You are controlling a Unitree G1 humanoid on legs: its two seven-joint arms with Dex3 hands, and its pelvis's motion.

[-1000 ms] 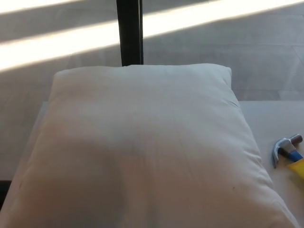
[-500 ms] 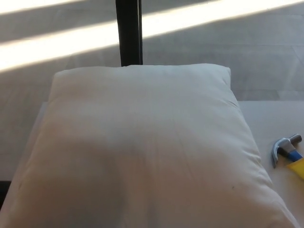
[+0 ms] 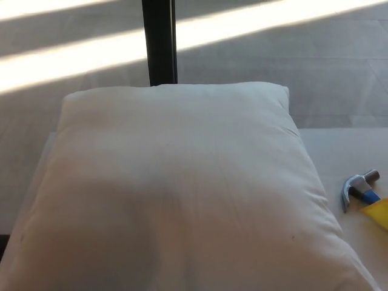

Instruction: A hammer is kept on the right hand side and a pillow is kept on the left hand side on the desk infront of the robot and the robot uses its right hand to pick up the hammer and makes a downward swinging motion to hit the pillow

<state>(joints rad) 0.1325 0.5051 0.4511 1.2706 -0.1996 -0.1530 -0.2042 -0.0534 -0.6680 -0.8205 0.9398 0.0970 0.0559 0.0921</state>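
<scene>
Sunlit stripes cross the grey floor (image 3: 73, 60) behind the white tabletop (image 3: 339, 151), and a dark post (image 3: 159, 42) stands just beyond the pillow's far edge. We see the pillow (image 3: 176, 188) filling most of the view, lying flat and plump, with no dent in it that we can make out. Just right of the pillow, near its right edge but apart from it, lies the hammer (image 3: 359, 191): its steel claw head points toward the pillow, a blue collar follows, and the yellow handle runs off the picture's right side. Compared with half a second ago, everything together sits slightly further left and the hammer slightly higher, so we judge that the camera has turned a little and the things themselves have stayed put. Neither hand shows, so we cannot tell how the fingers stand. For the task, the hammer resting on the tabletop beside a smooth pillow fits equally a moment ahead of the pickup and one after a strike with the tool set back down.
</scene>
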